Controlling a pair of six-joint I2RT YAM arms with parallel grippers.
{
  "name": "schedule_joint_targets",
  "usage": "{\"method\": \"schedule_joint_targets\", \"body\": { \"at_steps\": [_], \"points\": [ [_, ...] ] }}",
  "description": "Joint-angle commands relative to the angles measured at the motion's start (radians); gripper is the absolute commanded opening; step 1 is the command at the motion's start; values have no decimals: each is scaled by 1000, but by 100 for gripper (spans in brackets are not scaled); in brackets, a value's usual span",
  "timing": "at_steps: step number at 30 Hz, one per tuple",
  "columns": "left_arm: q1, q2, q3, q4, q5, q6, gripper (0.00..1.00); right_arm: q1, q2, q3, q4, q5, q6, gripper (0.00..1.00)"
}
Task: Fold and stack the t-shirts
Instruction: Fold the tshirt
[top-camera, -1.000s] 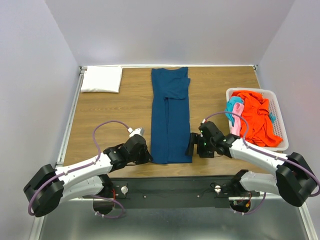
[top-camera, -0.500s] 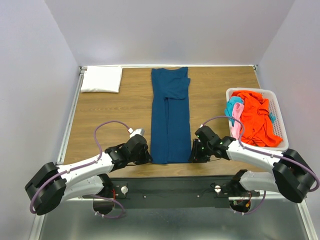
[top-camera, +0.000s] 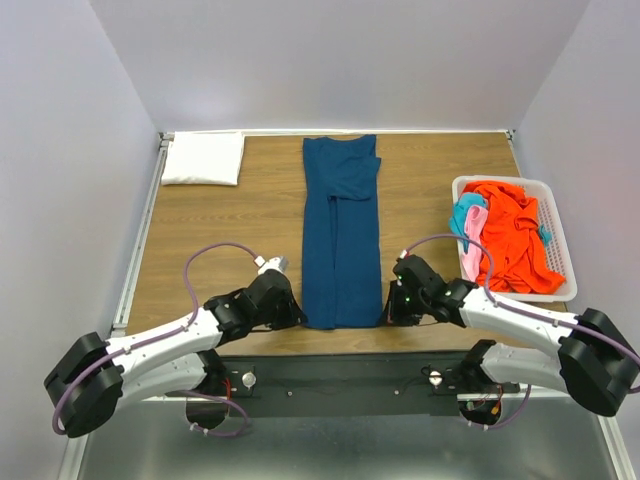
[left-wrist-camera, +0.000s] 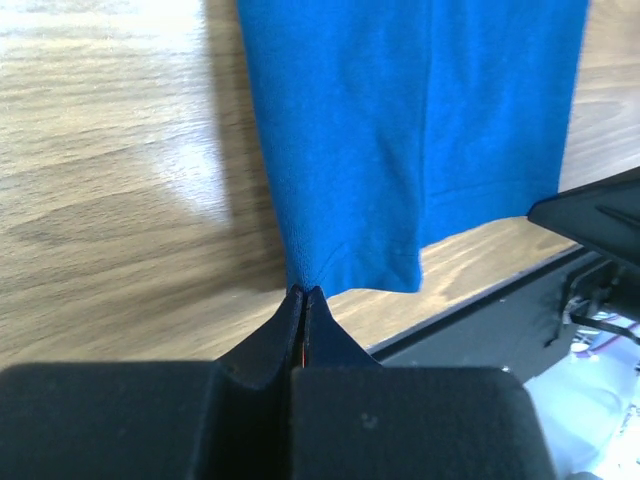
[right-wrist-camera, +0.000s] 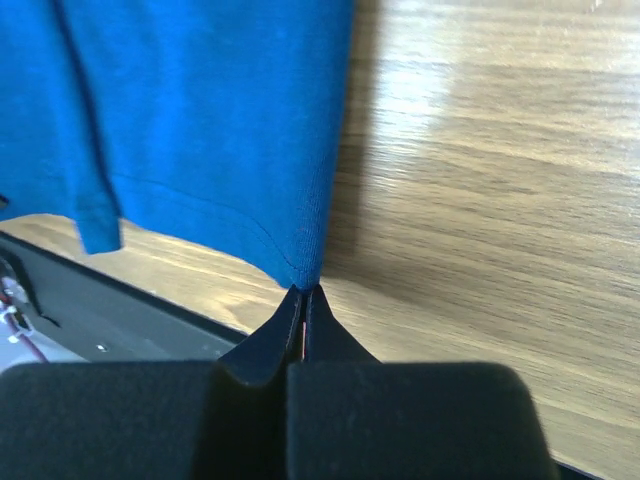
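Observation:
A navy blue t-shirt (top-camera: 342, 230) lies as a long narrow strip down the middle of the table, sleeves folded in. My left gripper (top-camera: 298, 316) is shut on its near left hem corner (left-wrist-camera: 300, 283). My right gripper (top-camera: 388, 312) is shut on the near right hem corner (right-wrist-camera: 305, 282). A folded white t-shirt (top-camera: 203, 158) rests at the far left corner. Orange (top-camera: 515, 240), pink (top-camera: 473, 240) and teal (top-camera: 463, 213) t-shirts lie heaped in the basket.
A white slatted basket (top-camera: 560, 240) stands at the right edge of the table. The near table edge and a black rail (top-camera: 340, 370) run just in front of both grippers. A metal frame (top-camera: 140, 240) borders the left side.
My right gripper has moved in to the shirt's near right corner and shut on it. The left gripper has stayed shut on the left corner.

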Motion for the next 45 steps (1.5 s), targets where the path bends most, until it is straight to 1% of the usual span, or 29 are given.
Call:
{"method": "schedule_joint_targets", "body": {
  "at_steps": [1, 3, 6, 7, 10, 14, 16, 19, 23, 30, 32, 39, 45],
  "points": [
    [-6, -42, 24, -9, -20, -11, 0, 9, -39, 3, 7, 20, -2, 1],
    [-6, -43, 73, -16, -57, 11, 0, 9, -41, 42, 7, 40, -12, 1],
    [-6, -13, 139, -14, -129, 41, 0, 9, -38, 110, -2, 127, -38, 1],
    [1, 1, 159, -13, -156, 54, 0, 9, -38, 130, -4, 178, -54, 1],
    [23, 78, 247, -16, -186, 107, 0, 5, -18, 219, -5, 252, -81, 1],
    [95, 203, 365, -34, -249, 182, 0, -17, 71, 340, -4, 316, -152, 1],
    [136, 236, 425, -25, -249, 219, 0, -21, 125, 407, -4, 373, -176, 1],
    [205, 277, 474, 39, -192, 270, 0, -60, 180, 498, -1, 408, -215, 1],
    [270, 341, 550, 118, -134, 348, 0, -109, 238, 582, 13, 396, -255, 1],
    [340, 502, 691, 129, -75, 443, 0, -190, 309, 673, 32, 353, -293, 1],
    [362, 556, 762, 127, -48, 463, 0, -216, 342, 700, 38, 324, -310, 1],
    [409, 684, 872, 118, -8, 502, 0, -268, 451, 777, 45, 267, -350, 1],
    [448, 757, 920, 119, 0, 515, 0, -308, 528, 837, 58, 220, -365, 1]
  ]
}}
